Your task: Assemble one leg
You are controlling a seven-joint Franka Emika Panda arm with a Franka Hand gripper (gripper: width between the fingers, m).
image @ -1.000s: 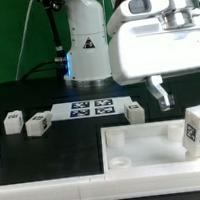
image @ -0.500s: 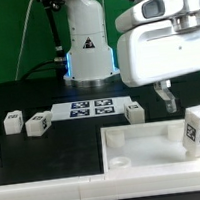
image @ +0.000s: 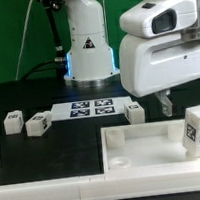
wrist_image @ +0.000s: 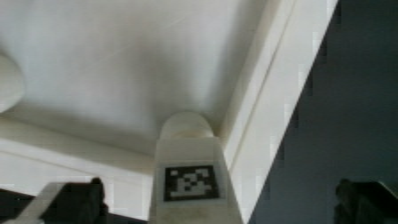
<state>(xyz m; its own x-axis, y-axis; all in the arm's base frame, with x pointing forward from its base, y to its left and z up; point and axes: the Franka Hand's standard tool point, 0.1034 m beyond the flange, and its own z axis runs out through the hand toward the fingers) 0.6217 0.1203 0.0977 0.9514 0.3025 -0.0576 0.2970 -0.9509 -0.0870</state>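
**One leg upright on the tray, gripper wide open above it**

One leg (image: 199, 127) stands upright on the white tray (image: 144, 149), near the table's (image: 23, 102) near edge, toward its corner on the exterior view's right. A square black-and-white tag (wrist_image: 189, 182) covers one face.

The arm's bulky white wrist housing (image: 163, 51) hangs over the tray's far rim, with the gripper (image: 167, 103) pointing down. In the wrist view its two dark fingers (wrist_image: 71, 203) stand far apart with the leg seen between them, lower down and untouched. The gripper holds nothing.

Three more legs (image: 37, 122) lie on the bare table beside the marker board (image: 92, 110), each showing a patterned tag. The arm's base (image: 86, 39), at the table's far edge, bears a triangle sign (image: 85, 45) whose symbol is too small to read.
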